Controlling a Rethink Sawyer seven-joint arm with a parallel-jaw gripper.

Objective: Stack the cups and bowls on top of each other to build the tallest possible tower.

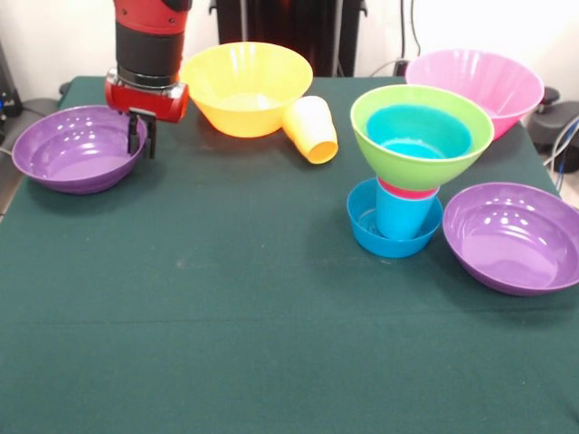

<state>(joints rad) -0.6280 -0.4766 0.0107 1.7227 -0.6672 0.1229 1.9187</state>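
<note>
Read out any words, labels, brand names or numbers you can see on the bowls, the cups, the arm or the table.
There is no readable text anywhere. The gripper, the purple bowl under it, the tower, the yellow cup and the green table all show plain surfaces without lettering.

The whole lower half of the green table (226,344) lies open. Obstacles crowd the upper frame: purple bowl (77,149) far left, orange-yellow bowl (246,88) and tipped yellow-orange cup (310,129) top centre, tower (412,172), pink bowl (479,83) and second purple bowl (512,237) at right.
</note>
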